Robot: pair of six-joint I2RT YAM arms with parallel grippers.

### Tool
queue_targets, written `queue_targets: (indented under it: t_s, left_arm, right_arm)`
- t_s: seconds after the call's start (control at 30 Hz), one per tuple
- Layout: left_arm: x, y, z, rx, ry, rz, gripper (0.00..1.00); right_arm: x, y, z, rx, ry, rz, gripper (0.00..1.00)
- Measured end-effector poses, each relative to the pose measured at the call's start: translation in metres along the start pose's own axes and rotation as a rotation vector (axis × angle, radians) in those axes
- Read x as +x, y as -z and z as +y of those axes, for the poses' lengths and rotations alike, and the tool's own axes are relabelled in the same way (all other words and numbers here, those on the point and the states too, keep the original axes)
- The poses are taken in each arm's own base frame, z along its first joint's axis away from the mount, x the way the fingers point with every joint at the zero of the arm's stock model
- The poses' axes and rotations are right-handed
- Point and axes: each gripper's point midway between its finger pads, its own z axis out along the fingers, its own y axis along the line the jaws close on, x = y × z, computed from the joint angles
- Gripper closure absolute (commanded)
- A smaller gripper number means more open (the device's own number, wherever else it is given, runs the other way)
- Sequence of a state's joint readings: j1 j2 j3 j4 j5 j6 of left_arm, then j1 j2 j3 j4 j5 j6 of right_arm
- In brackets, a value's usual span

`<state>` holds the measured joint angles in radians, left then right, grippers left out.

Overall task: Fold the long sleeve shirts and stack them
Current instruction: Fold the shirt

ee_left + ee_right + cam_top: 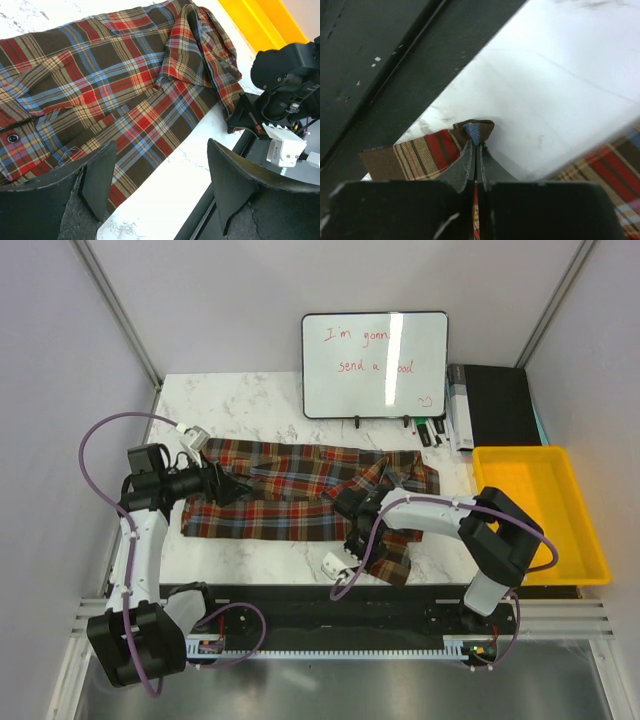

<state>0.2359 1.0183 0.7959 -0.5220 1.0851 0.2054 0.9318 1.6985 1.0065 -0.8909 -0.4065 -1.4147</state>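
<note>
At the shirt's (290, 495) five o'clock corner, right gripper (476, 150) clamps cloth, left gripper (160, 167) gapes at nine; folding looks well under way, nothing stacked.

The shirt (280, 495) is plaid in red, dark brown, blue and tan, the worktop (240, 405) white marble veined grey, the bin (540, 510) yellow.

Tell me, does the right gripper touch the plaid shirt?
Touching. The right wrist view shows the right gripper shut on a fold of the plaid shirt.
</note>
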Motion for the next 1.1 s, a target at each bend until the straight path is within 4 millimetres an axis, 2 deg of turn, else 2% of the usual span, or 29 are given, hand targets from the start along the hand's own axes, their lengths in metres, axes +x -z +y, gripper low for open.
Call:
queue_targets:
  t_s: [0.1,0.17,0.23,0.33,0.4,0.43,0.53,0.6,0.77,0.97,1.1]
  left_arm:
    - [0.0,0.0,-0.001,0.002,0.0,-0.001,0.15]
    - [-0.001,0.001,-0.003,0.008,0.001,-0.001,0.1]
    - [-0.006,0.002,-0.006,0.015,-0.003,-0.004,0.08]
    - [-0.022,0.005,-0.013,0.023,-0.033,-0.013,0.07]
    - [-0.035,0.001,-0.025,0.049,-0.086,-0.003,0.06]
    - [-0.039,-0.004,-0.033,0.066,-0.125,0.008,0.06]
    - [-0.048,-0.02,-0.057,0.121,-0.238,0.048,0.05]
    - [-0.054,-0.027,-0.064,0.143,-0.269,0.068,0.05]
    - [-0.078,-0.045,-0.05,0.125,-0.295,0.101,0.04]
    - [-0.068,-0.074,-0.06,0.204,-0.283,0.181,0.03]
    - [-0.064,-0.086,-0.056,0.237,-0.239,0.204,0.01]
  right_arm:
    - [-0.005,0.011,-0.014,0.046,-0.074,-0.028,1.0]
    - [-0.012,0.034,-0.039,0.123,-0.138,-0.076,1.0]
    - [-0.02,0.079,-0.08,0.264,-0.217,-0.155,1.0]
    - [-0.021,0.165,-0.14,0.523,-0.32,-0.283,1.0]
    - [-0.013,0.211,-0.164,0.667,-0.384,-0.349,1.0]
    - [-0.01,0.225,-0.171,0.714,-0.422,-0.376,1.0]
    - [-0.008,0.242,-0.181,0.78,-0.517,-0.445,1.0]
    - [-0.01,0.248,-0.187,0.807,-0.564,-0.486,1.0]
    - [-0.013,0.271,-0.202,0.875,-0.64,-0.595,1.0]
    - [-0.015,0.284,-0.208,0.906,-0.663,-0.648,1.0]
    - [-0.023,0.286,-0.205,0.895,-0.639,-0.675,1.0]
